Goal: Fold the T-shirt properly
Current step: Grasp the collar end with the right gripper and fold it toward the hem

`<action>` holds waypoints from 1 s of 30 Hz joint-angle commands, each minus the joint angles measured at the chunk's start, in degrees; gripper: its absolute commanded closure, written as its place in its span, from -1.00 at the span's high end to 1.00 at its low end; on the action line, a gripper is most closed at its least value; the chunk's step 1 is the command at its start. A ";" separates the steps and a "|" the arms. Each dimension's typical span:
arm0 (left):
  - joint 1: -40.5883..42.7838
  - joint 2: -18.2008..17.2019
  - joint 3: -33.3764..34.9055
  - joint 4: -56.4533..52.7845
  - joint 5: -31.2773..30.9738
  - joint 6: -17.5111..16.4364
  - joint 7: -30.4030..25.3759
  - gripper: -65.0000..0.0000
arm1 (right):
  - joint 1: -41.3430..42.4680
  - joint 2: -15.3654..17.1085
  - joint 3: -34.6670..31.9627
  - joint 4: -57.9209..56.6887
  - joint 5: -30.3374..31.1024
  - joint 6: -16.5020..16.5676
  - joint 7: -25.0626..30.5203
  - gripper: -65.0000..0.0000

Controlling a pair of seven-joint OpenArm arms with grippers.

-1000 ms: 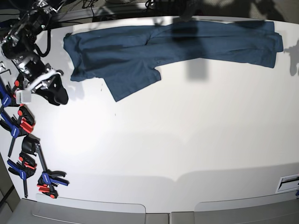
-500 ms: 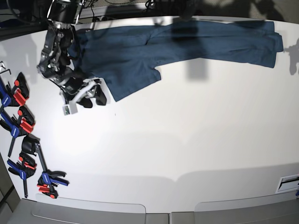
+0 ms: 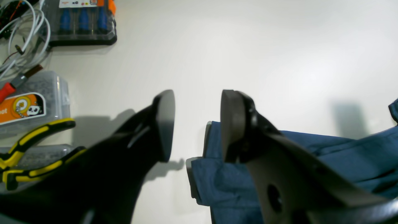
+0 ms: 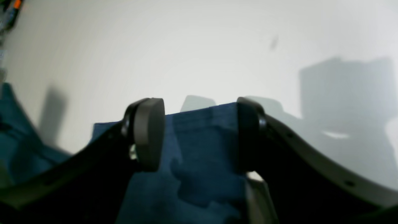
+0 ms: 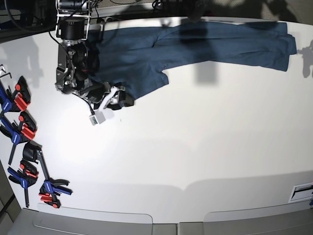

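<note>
The dark navy T-shirt [image 5: 195, 44] lies spread along the table's far edge, with one flap hanging toward me at the left. My right gripper [image 5: 122, 99] is open at that flap's lower corner. In the right wrist view the gripper [image 4: 199, 133] straddles the blue cloth edge [image 4: 202, 146], one finger on each side. My left gripper [image 3: 197, 124] is open above the table at another edge of the shirt [image 3: 342, 155], with a folded corner just below the right finger [image 3: 231, 124]. The left arm is out of the base view.
Blue and red clamps [image 5: 19, 127] hang along the table's left edge. In the left wrist view, yellow-handled pliers [image 3: 31, 155], a plastic box with an orange label [image 3: 28, 105], a screwdriver set [image 3: 80, 21] and white cables [image 3: 18, 31] lie beside the shirt.
My right arm has swung from the table's left edge rightward to the shirt's hanging flap. The shirt has not moved.
</note>
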 commanded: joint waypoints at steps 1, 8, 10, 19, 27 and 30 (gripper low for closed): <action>0.07 -1.40 -0.61 0.83 -1.20 -0.20 -1.40 -0.31 | 0.46 0.48 -0.39 0.33 -0.09 -0.12 -2.32 0.04; 0.07 -1.40 -0.61 0.83 -1.22 -0.20 -1.40 -0.31 | 1.05 0.52 -0.50 0.35 0.07 -0.12 -2.75 -1.00; 0.07 -1.40 -0.61 0.83 -1.22 -0.20 -1.40 -0.31 | 2.16 0.52 -0.48 0.35 0.09 -0.12 -3.93 -1.00; 0.07 -1.40 -0.61 0.83 -0.81 -0.20 -1.38 -0.31 | 4.52 0.48 -0.50 8.26 6.08 -0.12 -13.00 -1.00; 0.07 -1.40 -0.61 0.83 0.24 -0.17 -1.42 -0.31 | -6.01 0.22 -0.50 26.73 16.46 -0.12 -18.88 -1.00; 0.07 -1.40 -0.61 0.83 0.20 -0.17 -1.40 -0.31 | -11.89 -1.38 -0.50 33.16 16.44 -0.12 -19.12 -1.00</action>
